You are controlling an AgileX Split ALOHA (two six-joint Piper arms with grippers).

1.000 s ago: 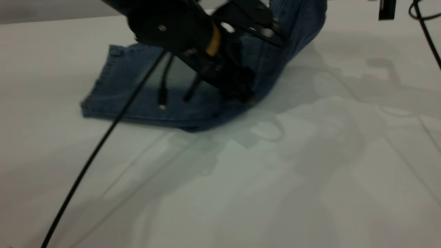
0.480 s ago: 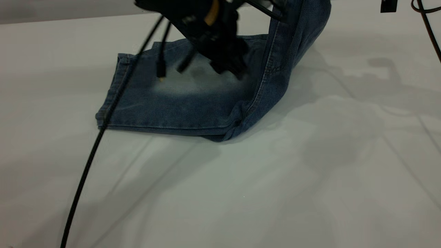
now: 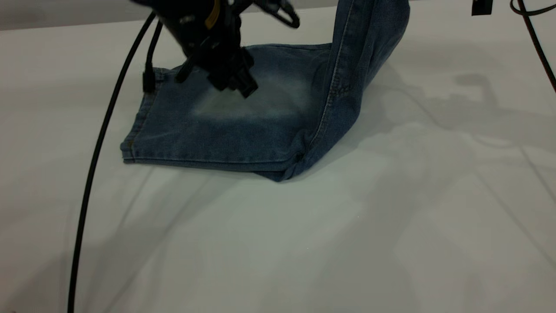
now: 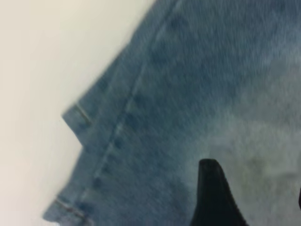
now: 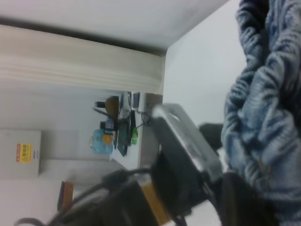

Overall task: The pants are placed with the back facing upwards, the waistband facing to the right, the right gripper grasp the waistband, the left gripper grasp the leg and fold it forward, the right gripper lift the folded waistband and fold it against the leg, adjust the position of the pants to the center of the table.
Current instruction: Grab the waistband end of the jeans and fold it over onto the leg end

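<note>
A: Where are the end effectors?

B: The left end effector [image 3: 234, 84] hovers over the flat leg [image 3: 226, 126], fingers apart, empty. The right one sits above the frame; I judge it clamped on the gathered waistband [image 5: 263, 108].

A: And the shorts [image 3: 278, 104]?

B: Centre-far on the table [image 3: 304, 243], the right half lifted upright. Denim looks soft but weighty; grip thick seams.
</note>
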